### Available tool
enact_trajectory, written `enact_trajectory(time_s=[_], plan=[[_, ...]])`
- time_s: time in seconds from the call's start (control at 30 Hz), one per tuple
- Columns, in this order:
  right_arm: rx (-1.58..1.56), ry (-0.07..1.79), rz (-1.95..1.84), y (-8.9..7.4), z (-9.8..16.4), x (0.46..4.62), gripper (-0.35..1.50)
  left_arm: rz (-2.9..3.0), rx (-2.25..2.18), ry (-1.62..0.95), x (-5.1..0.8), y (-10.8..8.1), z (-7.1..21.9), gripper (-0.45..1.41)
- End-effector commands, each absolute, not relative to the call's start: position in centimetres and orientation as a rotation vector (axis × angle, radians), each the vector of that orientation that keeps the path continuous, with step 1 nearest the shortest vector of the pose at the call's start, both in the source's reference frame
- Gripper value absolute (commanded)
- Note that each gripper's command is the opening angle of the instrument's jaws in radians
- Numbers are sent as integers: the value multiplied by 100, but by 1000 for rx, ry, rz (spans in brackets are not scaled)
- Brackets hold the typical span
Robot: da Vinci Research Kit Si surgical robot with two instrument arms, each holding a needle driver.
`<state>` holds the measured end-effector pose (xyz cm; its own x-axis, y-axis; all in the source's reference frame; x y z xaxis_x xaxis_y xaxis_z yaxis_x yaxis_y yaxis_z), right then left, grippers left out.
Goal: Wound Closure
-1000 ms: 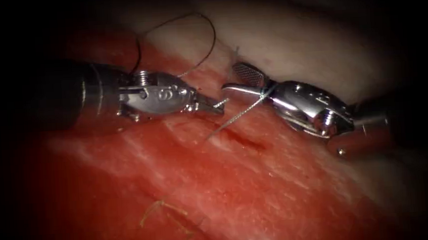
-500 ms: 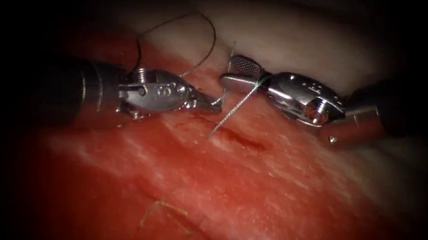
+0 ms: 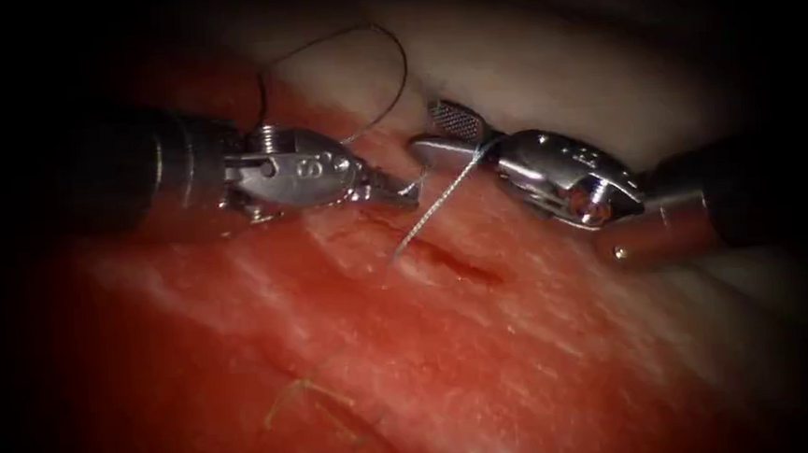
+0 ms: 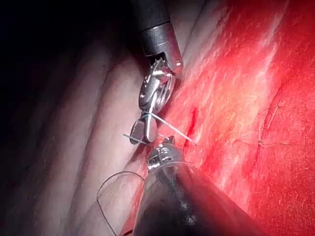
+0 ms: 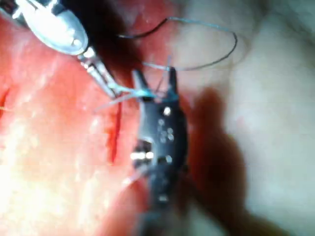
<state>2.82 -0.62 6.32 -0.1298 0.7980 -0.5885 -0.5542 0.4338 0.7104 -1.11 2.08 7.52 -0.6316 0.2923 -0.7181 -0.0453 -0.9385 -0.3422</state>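
The right tool (image 3: 445,132) is standing with its jaws spread, one ridged jaw lifted and the other level, and the pale thread is wrapped around their base, not clamped as far as the endoscope view lets me tell. Since a second ago this tool has been shifting up and toward the left tool, and the thread has swung steeper with it. The left tool (image 3: 400,187) is keeping its jaws closed on the thread; it has barely moved. The pale thread is running down into the tissue (image 3: 524,359) beside the cut. Dark thread (image 3: 386,78) is arching above the left tool, the loop unchanged. Small embossed marks are showing on both tools' wrists, too blurred to read. Cut ends of thread (image 3: 307,401) are lying on the tissue below, well apart.
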Motion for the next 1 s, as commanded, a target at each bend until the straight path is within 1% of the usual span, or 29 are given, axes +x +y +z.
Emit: enact_trajectory(time_s=[0.03,0.47,0.5,0.57,0.6,0.8,1.0], plan=[[262,1228,1183,-68,639,288,50,2642,-1243,-439,-116,208,759,-45],[266,1237,1198,-56,639,299,50,2644,-1245,-439,-114,208,761,-45],[267,1242,1197,-56,638,300,39,2644,-1245,-439,-114,208,762,-45],[273,1236,1192,-58,638,301,-18,2644,-1246,-440,-113,208,762,-45],[286,1229,1182,-59,638,300,-35,2649,-1250,-438,-112,209,763,-45],[287,1222,1181,-63,635,296,-35,2631,-1232,-447,-104,218,767,-45],[165,1218,1099,-74,622,302,-35,2589,-1180,-480,-94,244,784,-45]])
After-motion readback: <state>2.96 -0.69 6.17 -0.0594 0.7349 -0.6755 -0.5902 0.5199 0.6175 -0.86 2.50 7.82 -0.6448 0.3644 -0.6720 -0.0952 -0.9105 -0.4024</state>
